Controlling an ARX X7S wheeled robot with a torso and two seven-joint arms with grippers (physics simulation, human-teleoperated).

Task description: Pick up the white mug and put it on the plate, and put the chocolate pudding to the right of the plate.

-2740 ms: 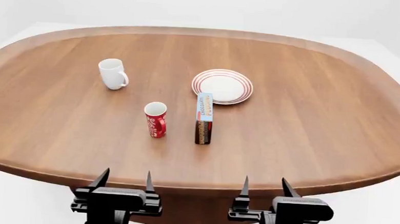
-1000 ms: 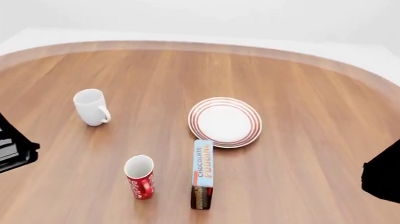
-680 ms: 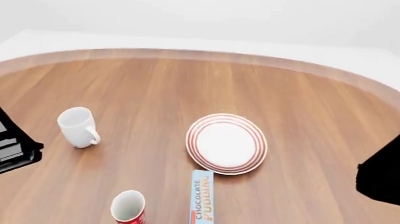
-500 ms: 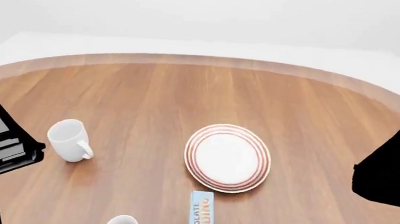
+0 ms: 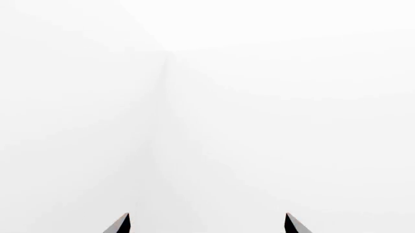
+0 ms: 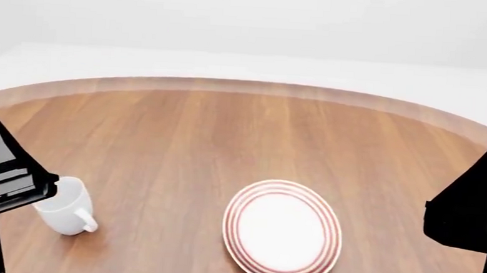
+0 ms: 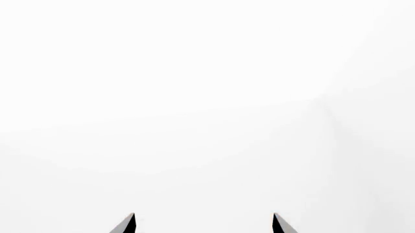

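The white mug (image 6: 66, 206) stands at the table's left, handle toward the right, its left side covered by my left gripper's finger (image 6: 7, 161). The plate (image 6: 282, 230), white with red rings, lies near the middle, at the bottom of the head view. The chocolate pudding is out of view. In the left wrist view my left gripper (image 5: 207, 223) is open, with only white background between its tips. My right gripper (image 7: 202, 223) is open too and faces blank white. The right arm (image 6: 473, 208) shows as a dark shape at the head view's right edge.
The brown wooden table (image 6: 227, 129) curves away to a rounded far edge, with white floor and wall beyond it. Bare wood lies between the mug and the plate and to the plate's right.
The head view has moved forward, so mug and plate slid down the picture. The red cup and the pudding box have dropped out of its bottom edge. Both arms stay at the sides.
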